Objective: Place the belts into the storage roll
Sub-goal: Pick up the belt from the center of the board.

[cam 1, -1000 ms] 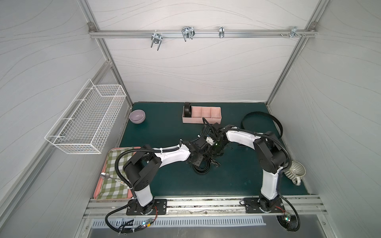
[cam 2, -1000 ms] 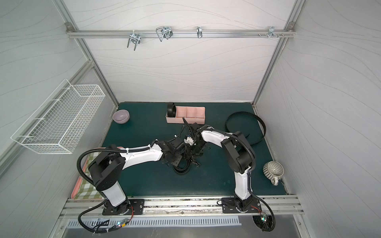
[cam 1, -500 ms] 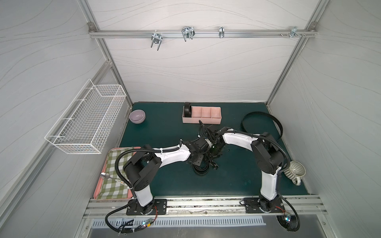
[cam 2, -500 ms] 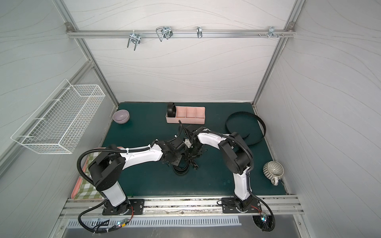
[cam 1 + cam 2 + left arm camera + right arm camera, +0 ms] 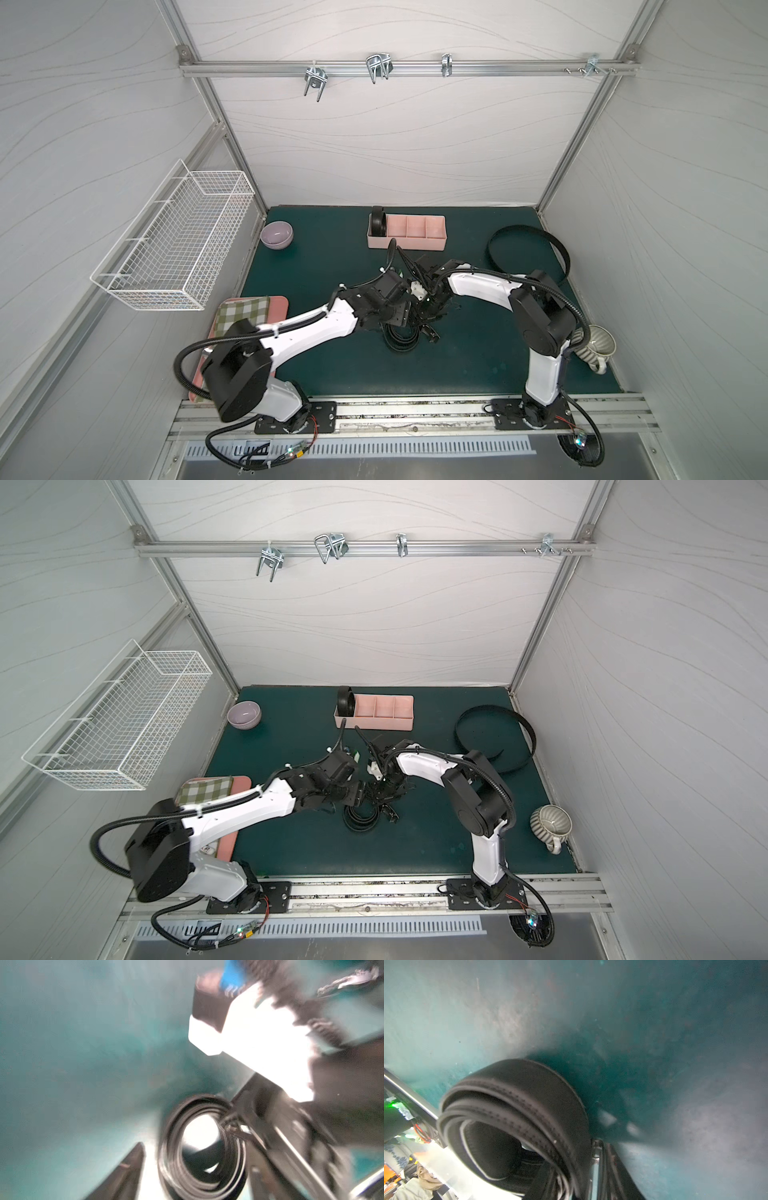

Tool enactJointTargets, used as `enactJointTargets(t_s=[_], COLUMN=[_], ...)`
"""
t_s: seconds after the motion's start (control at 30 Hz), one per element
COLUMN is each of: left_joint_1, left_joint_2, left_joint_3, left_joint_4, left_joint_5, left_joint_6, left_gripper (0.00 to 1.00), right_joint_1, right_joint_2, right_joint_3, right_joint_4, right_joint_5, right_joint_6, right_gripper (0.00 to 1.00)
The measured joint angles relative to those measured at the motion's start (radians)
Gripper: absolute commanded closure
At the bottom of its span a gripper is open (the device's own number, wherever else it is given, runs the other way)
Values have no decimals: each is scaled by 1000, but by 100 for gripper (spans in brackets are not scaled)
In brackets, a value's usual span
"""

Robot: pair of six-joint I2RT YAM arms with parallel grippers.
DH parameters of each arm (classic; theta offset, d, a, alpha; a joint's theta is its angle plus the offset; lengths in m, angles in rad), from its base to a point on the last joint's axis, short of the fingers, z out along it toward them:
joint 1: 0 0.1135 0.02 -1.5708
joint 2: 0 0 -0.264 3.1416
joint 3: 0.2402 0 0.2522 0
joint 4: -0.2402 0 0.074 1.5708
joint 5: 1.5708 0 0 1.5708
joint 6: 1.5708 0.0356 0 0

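The pale-pink storage roll [image 5: 415,235] [image 5: 382,717] stands at the back of the green mat, with one coiled belt [image 5: 378,222] upright in its left end compartment. A second belt [image 5: 528,253] lies as a wide loose loop at the right. A third belt, coiled [image 5: 401,337] [image 5: 360,818], rests mid-mat where both grippers meet. My left gripper [image 5: 197,1159] is open, one finger [image 5: 126,1169] on each side of this coil [image 5: 201,1147] without pressing it. My right gripper [image 5: 571,1157] is shut on the coil's wall [image 5: 517,1105]; its outer finger [image 5: 612,1167] shows, and the inner one is hidden.
A purple bowl [image 5: 276,235] sits at the back left. A white wire basket [image 5: 178,245] hangs on the left wall. A flat pink tray with a green checked cloth [image 5: 245,311] lies under my left arm. A striped mug [image 5: 594,347] stands at the right edge.
My left gripper has opened off the coiled belt. My right gripper has closed onto the coil's wall, and its arm has shifted slightly left.
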Motion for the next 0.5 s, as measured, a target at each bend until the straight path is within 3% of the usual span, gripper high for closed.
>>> enactJointTargets(t_s=[0.3,0.4,0.5], left_joint_1=[28,72,109], left_joint_2=[-406,-462,-470], left_joint_3=[-214,-261,-280], left_joint_4=[-10,-18,-5], left_joint_5=[-54,-5,91], left_joint_6=[-68,-82,-93], left_gripper=[11,1,1], right_joint_1=[0,-4,-5], right_joint_2=[-65,-146,-259], right_joint_3=[-46,-67,-84], right_joint_4=[18,18,25], right_joint_5=[39,63,93], right_joint_6=[-7,-25,-57], right_gripper=[93,93,93])
